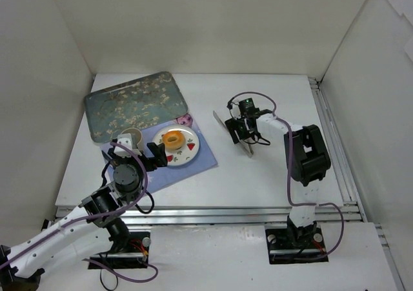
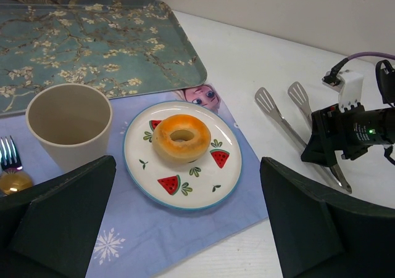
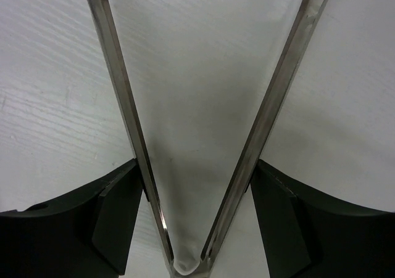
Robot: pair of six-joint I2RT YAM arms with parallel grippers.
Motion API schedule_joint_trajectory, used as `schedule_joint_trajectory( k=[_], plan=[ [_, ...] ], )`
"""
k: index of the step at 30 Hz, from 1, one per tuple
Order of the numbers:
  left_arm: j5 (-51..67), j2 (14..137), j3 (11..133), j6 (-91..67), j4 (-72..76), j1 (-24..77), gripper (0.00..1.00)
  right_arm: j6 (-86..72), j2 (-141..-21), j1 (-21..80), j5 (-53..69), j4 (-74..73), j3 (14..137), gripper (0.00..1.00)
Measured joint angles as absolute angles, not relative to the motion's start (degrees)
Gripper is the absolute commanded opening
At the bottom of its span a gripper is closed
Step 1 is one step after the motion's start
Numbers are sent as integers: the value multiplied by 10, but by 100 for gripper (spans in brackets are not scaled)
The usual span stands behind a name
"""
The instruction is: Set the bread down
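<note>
Top external view first: the bread [image 1: 172,138] is sat pretty much dead centre on the white plate [image 1: 190,150]. The plate is laid on a purple placemat [image 1: 193,167] on the left half of the table [image 1: 271,175]. A beige cup [image 1: 132,136] is stood upright on the mat just left of the plate. A floral tray [image 1: 135,104] is parked on the far side, right up against the mat's far edge; whether it overlaps the mat can't be told.

The left gripper [image 1: 137,152] is positioned on the near side of the plate, pointed at it. Its jaws are spread wide and nothing is gripped. From the left wrist camera the two dark fingers [image 2: 68,216] are seen at the bottom corners, with the ring-shaped bun framed between them but well clear of both. Watermelon slices are painted on the plate rim, and a fork [image 2: 7,153] is just caught at the left edge beside the cup.

Over on the right, the tongs [image 1: 222,122] are grasped by the right gripper [image 1: 244,128], low over bare table and well apart from the plate. In the right wrist view both metal arms are pressed on from outside by the fingers [image 3: 111,222] close to the hinge, while the arms fan out in a V toward the far end.
</note>
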State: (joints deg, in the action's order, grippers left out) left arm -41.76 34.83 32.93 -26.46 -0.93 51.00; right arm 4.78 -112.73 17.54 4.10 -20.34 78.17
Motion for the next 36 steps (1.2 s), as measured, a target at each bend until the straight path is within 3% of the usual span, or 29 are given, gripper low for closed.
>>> schedule_joint_trajectory(
  k=[12,22,32,36],
  plan=[
    [-418,348,329,-265,-9,510,99,48,-1136,176,41,-217,793,78],
    [-418,352,329,-265,-9,510,99,43,-1113,176,25,-228,794,94],
    [-418,358,329,-265,-7,510,99,-1,-974,189,-6,-233,793,98],
    [-413,364,329,-264,-5,510,100,-51,-885,248,-50,-230,793,98]
  ],
)
